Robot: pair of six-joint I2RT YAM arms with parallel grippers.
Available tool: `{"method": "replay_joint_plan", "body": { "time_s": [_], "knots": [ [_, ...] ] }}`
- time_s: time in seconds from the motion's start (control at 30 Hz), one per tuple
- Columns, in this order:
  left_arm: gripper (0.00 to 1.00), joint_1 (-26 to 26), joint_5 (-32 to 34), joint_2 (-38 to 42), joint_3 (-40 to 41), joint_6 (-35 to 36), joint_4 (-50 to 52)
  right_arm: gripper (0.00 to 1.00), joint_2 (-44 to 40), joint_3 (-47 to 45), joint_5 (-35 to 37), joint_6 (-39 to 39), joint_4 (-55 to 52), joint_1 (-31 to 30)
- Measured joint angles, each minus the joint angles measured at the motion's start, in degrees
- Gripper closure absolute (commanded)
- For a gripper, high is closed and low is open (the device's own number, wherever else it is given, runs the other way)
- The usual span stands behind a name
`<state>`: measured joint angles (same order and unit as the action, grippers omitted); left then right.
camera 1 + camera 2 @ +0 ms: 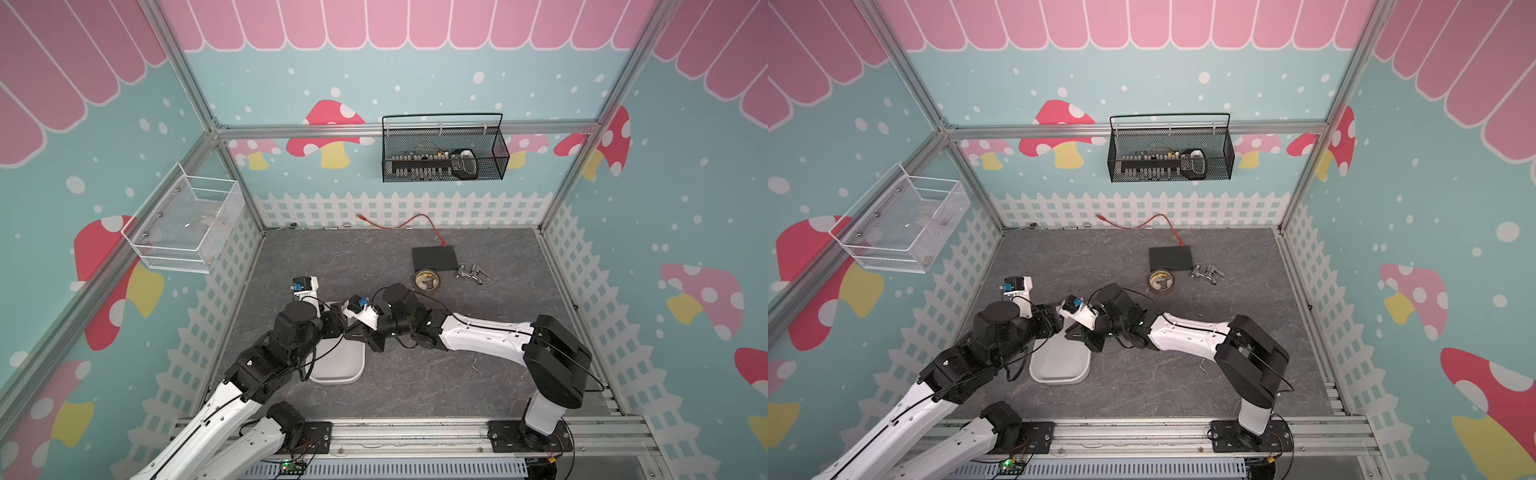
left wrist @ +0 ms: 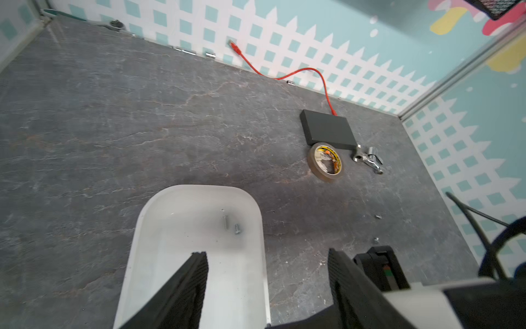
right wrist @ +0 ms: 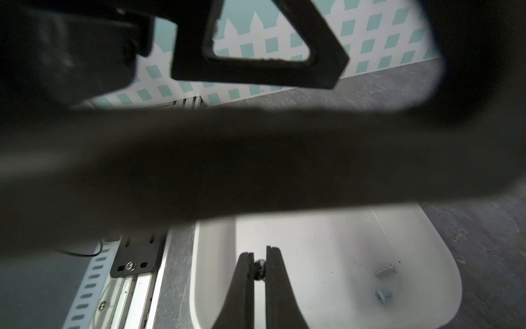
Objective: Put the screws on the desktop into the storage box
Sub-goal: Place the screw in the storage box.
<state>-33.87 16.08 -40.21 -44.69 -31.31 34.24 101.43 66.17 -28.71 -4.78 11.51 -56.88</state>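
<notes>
The white storage box [image 1: 340, 368] lies on the dark grey desktop [image 1: 415, 386] between my two arms. In the right wrist view my right gripper [image 3: 259, 252] hangs over the storage box [image 3: 327, 242], shut on a small silver screw [image 3: 259, 269] pinched between its fingertips. Two screws [image 3: 384, 269] lie inside the box, also seen from the left wrist [image 2: 225, 222]. My left gripper [image 2: 266, 252] is open and empty, one finger over the box's inside, the other over the desktop. Loose screws lie on the desktop [image 1: 475, 365] [image 2: 378, 216].
A flat black box [image 1: 434, 258], a tape roll [image 1: 428, 280] and a clump of metal fittings [image 1: 471, 273] sit at the back right. A red cable [image 1: 415, 220] runs along the back wall. The left arm's dark body [image 3: 256, 156] crosses close above my right gripper.
</notes>
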Motion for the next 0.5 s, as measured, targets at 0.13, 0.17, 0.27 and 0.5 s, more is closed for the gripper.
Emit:
{"method": "replay_joint_plan", "body": {
  "time_s": [0.13, 0.17, 0.27, 0.5],
  "knots": [
    [0.28, 0.2, 2.4, -0.5, 0.3, -0.2, 0.7, 0.50, 2.1, 1.6, 1.5, 0.2, -0.7, 0.2],
    [0.28, 0.2, 2.6, -0.6, 0.3, -0.2, 0.7, 0.47, 2.2, 1.7, 2.1, 0.2, -0.9, 0.2],
    [0.28, 0.2, 2.8, -0.8, 0.3, -0.2, 0.6, 0.46, 2.1, 1.7, 3.9, 1.1, -0.9, 0.2],
    [0.28, -0.8, 0.2, -0.9, 0.3, -0.2, -0.7, 0.46, -5.3, -4.5, 7.7, 1.0, -1.0, 2.0]
  ]
}}
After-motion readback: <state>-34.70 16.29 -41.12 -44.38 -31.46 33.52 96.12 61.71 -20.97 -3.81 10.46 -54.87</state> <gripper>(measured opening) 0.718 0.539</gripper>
